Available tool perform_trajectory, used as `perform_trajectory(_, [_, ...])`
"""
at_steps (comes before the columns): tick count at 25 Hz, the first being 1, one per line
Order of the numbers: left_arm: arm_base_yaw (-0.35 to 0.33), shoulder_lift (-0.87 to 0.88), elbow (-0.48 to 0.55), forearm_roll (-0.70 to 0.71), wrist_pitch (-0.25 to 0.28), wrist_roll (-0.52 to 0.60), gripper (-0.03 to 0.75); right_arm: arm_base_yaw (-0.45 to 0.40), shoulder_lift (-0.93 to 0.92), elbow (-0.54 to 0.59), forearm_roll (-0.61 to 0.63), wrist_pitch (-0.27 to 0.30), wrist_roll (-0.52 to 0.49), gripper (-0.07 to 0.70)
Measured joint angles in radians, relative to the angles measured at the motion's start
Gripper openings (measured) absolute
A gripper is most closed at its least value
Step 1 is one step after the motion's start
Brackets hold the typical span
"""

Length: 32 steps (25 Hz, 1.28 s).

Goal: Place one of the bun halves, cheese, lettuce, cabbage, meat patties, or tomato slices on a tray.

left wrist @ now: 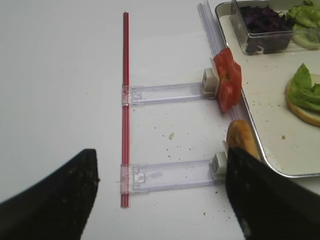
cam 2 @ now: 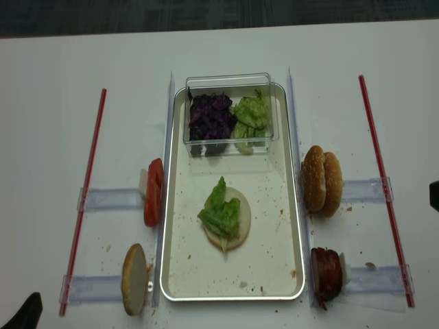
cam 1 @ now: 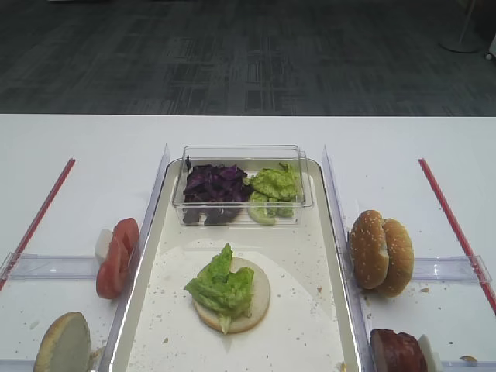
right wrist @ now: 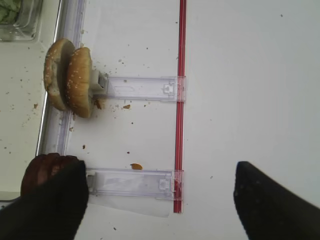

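Observation:
On the tray (cam 1: 139,310) lies a pale bun half (cam 1: 256,298) with a lettuce leaf (cam 1: 221,285) on top. A sesame bun pair (cam 1: 380,252) and meat patties (cam 1: 397,350) stand to the tray's right. Tomato slices (cam 1: 116,256) and another bun half (cam 1: 63,345) stand to its left. Cabbage (cam 1: 215,186) and more lettuce (cam 1: 275,184) fill the tub. Cheese is out of view. My right gripper (right wrist: 160,205) is open over the bare table, its left finger beside the patties (right wrist: 42,172). My left gripper (left wrist: 160,200) is open, its right finger near the bun half (left wrist: 240,142).
A clear plastic tub (cam 1: 240,155) sits at the tray's far end. Clear plastic holders (right wrist: 140,87) (left wrist: 170,92) stick out from the tray's sides to red strips (cam 1: 453,225) (cam 1: 39,217). Crumbs dot the tray floor and table.

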Motion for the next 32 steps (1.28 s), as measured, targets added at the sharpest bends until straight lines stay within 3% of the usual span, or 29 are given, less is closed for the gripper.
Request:
perform_trajectory(12, [0.000, 0.000, 0.000, 0.000, 0.000, 0.000, 0.491, 0.012, -0.405, 0.193, -0.040, 0.013, 0.000, 0.613])
perform_trajectory(32, [0.000, 0.000, 0.000, 0.000, 0.000, 0.000, 0.491, 0.032, -0.668, 0.216, -0.101, 0.042, 0.079, 0.613])
